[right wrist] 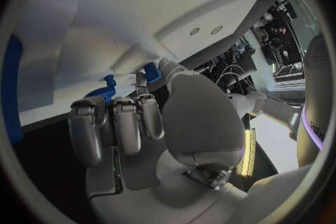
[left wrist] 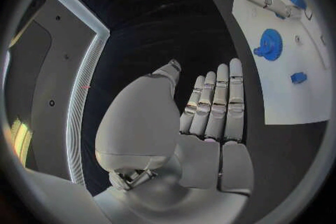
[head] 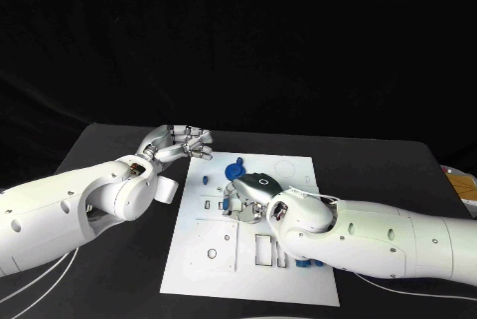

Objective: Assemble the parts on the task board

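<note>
Right hand (head: 251, 188) is working over the task board (head: 298, 281) near the blue gear (head: 236, 170), grip unclear; left hand (head: 182, 144) is idling open off the board's corner. Next: seat the part squarely.

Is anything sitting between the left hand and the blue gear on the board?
Nearly bare. In the left wrist view, black table and plain white task board separate the left hand from the blue gear; one small blue part lies beside the gear.

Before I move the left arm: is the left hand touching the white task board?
Apart. In the left wrist view the left hand shows black table between its fingers and the white task board.
</note>
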`<action>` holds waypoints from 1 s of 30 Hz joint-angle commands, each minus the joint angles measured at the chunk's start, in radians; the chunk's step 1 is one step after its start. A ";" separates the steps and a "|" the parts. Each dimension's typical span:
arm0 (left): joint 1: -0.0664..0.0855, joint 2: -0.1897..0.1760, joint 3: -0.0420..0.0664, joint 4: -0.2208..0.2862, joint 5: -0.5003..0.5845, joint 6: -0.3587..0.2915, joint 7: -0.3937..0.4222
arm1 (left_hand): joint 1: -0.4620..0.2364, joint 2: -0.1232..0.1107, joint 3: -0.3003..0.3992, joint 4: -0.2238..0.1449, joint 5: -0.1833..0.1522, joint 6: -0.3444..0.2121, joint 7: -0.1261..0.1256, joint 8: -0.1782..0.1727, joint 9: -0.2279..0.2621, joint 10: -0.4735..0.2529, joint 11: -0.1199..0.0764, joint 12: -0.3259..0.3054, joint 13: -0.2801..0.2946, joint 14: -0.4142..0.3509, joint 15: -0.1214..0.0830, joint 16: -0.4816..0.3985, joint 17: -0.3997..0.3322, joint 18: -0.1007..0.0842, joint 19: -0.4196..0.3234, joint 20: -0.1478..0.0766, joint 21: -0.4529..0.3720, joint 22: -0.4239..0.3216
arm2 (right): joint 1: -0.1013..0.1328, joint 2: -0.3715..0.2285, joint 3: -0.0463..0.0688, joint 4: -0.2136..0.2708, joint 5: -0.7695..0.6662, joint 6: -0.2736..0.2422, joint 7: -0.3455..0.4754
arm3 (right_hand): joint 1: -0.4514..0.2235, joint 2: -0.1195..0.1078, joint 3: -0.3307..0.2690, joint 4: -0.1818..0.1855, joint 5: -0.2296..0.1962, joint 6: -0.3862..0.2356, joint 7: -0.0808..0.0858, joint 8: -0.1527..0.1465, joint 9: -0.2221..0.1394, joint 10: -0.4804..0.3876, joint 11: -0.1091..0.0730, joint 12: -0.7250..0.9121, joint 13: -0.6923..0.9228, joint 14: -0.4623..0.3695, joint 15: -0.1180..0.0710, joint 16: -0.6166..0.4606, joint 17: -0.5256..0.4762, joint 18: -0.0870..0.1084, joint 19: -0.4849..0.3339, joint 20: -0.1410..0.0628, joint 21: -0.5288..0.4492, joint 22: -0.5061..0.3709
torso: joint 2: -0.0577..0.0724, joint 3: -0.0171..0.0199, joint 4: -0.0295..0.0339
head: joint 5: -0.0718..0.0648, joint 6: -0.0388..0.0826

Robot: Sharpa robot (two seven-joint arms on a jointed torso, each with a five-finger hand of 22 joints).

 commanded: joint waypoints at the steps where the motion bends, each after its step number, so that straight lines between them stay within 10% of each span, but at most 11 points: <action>1: 0.001 0.001 0.001 0.001 0.003 0.017 0.004 | -0.001 0.007 -0.007 0.000 -0.004 -0.004 0.037 -0.006 0.001 -0.004 0.001 -0.007 0.001 -0.008 0.000 -0.005 0.001 0.011 -0.007 0.003 -0.001 -0.001 | -0.003 0.001 -0.002 -0.002 -0.009 0.016 -0.005 | -0.012 -0.004 -0.008 0.000 -0.003 -0.008 0.000 -0.005 0.000 -0.003 0.004 -0.003 0.121 0.092 0.007 -0.003 0.192 -0.007 0.105 0.005 0.005 0.263 | 0.000 0.0000 -0.0002 | 0.000 0.000; 18: 0.001 0.001 0.000 -0.007 -0.008 0.027 -0.017 | -0.002 0.008 -0.009 0.000 -0.005 -0.001 0.033 -0.004 0.003 -0.001 -0.001 -0.005 0.001 -0.005 -0.001 -0.005 0.005 0.012 -0.006 0.002 0.001 -0.001 | -0.001 -0.039 -0.002 0.030 -0.006 -0.063 0.018 | -0.042 -0.002 -0.093 0.002 0.038 -0.066 0.020 -0.045 -0.010 -0.019 0.022 -0.017 0.107 0.090 0.022 -0.006 0.180 -0.007 0.104 0.017 0.003 0.262 | -0.003 0.0015 0.0007 | 0.001 0.000; 24: 0.001 0.000 -0.001 -0.016 -0.102 0.057 -0.100 | -0.042 0.010 -0.047 0.001 -0.006 0.032 -0.004 0.012 0.014 0.088 -0.039 0.032 0.016 0.110 -0.045 0.073 0.063 0.014 0.072 -0.035 0.069 0.026 | 0.020 -0.108 0.003 0.077 0.109 -0.150 0.158 | -0.003 0.036 -0.158 0.000 0.058 -0.062 0.022 -0.052 -0.007 -0.052 0.025 -0.048 0.075 0.079 0.026 -0.020 0.139 0.010 0.068 0.023 -0.055 0.227 | -0.006 0.0015 -0.0025 | 0.006 0.004; 28: 0.000 0.003 -0.002 -0.019 -0.210 0.079 -0.179 | -0.066 0.010 -0.075 0.002 -0.004 0.082 -0.029 0.035 0.028 0.207 -0.082 0.101 0.059 0.314 -0.102 0.322 0.217 0.013 0.204 -0.096 0.252 0.124 | 0.046 -0.161 0.005 0.107 0.244 -0.182 0.278 | 0.056 0.045 -0.148 -0.011 0.076 -0.058 0.020 -0.052 -0.004 -0.088 0.021 -0.086 0.039 0.069 0.022 -0.035 0.100 0.023 0.037 0.019 -0.106 0.196 | -0.010 0.0030 -0.0061 | 0.008 0.006; 30: 0.000 0.006 -0.002 -0.022 -0.301 0.115 -0.252 | -0.102 0.024 -0.094 0.002 -0.004 0.095 -0.042 0.063 0.042 0.232 -0.101 0.180 0.123 0.325 -0.117 0.546 0.394 -0.001 0.211 -0.117 0.460 0.306 | 0.063 -0.199 0.007 0.127 0.343 -0.191 0.337 | 0.069 0.046 -0.147 -0.011 0.078 -0.060 0.020 -0.054 -0.004 -0.104 0.021 -0.103 0.022 0.063 0.021 -0.044 0.078 0.030 0.021 0.019 -0.134 0.179 | -0.016 0.0049 -0.0097 | 0.011 0.003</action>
